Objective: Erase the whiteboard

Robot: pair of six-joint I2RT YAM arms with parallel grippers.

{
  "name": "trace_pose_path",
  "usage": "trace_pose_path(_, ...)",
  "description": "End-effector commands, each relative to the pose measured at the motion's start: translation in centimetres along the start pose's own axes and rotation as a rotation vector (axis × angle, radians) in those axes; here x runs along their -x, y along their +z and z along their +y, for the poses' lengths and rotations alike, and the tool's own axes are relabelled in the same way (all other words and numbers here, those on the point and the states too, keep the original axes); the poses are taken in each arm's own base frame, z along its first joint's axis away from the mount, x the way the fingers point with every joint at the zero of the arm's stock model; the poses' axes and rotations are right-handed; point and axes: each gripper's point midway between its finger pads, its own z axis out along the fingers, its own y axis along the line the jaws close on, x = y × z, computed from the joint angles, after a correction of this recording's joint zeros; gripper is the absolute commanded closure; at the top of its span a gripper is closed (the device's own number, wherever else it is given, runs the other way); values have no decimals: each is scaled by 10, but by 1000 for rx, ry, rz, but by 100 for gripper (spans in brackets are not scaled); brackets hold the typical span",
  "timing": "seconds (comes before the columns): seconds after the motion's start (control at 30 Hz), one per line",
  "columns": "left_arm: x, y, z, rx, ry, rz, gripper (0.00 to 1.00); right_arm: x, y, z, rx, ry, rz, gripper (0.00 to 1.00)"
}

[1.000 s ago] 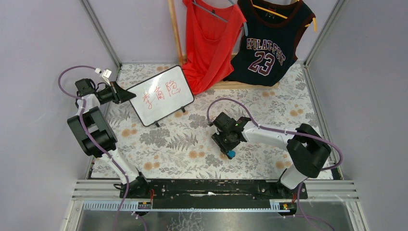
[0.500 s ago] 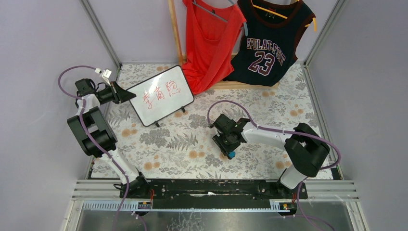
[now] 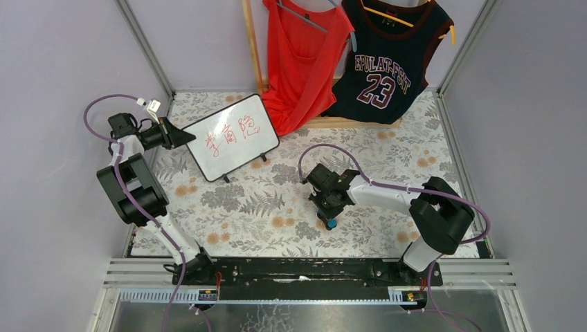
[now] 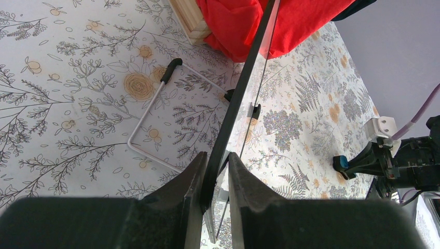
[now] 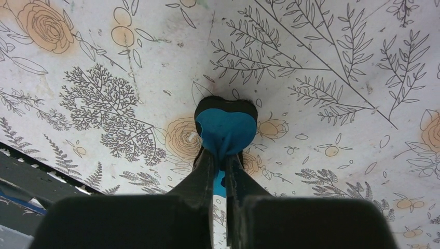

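- Top view: the whiteboard (image 3: 232, 136) stood propped at the rear left of the floral counter (image 3: 277, 207), its face bearing red handwriting.
- The left tool (image 3: 185, 137) met the board's left edge.
- The right tool (image 3: 328, 220) pointed down at mid-counter with a small blue eraser (image 3: 332, 223) at its tip, well apart from the board.
- A red shirt (image 3: 301, 62) and a dark jersey (image 3: 387, 62) numbered 23 hung behind the board. The shirt's hem lay just beside the board's far corner.
- Left wrist view: the board appeared edge-on. The left tool was closed on its black frame, one finger on each side, with almost no gap remaining.
- A wire stand (image 4: 150, 119) ran from the back of the board down to the counter.
- Right wrist view: the right tool was nearly fully closed, pinching the eraser at its narrow waist.
- The eraser's rounded blue end, edged in black, sat low over the counter. Contact with the counter could not be confirmed.
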Motion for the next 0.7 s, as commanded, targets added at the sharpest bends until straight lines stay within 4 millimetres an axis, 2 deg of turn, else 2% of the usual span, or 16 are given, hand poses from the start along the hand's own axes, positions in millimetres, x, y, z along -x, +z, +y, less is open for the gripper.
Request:
trace_pose_path(0.0,-13,0,9,53,-12,34,100,26,-15,3,-12,1,-83,100)
trace_pose_path(0.2,-14,-1,9,58,-16,36,100,78,-49,7,-19,-12,-240,100)
trace_pose_path(0.37,-15,-1,11,64,-20,38,100,130,-75,14,-11,-38,-382,100)
trace_pose_path(0.5,-15,-1,12,68,-24,40,100,181,-92,21,-25,-70,-512,100)
trace_pose_path(0.6,-16,0,13,70,-28,42,100,225,-97,31,-37,-115,-618,100)
trace_pose_path(0.67,-15,0,14,70,-29,41,100,250,-94,38,-67,-145,-666,100)
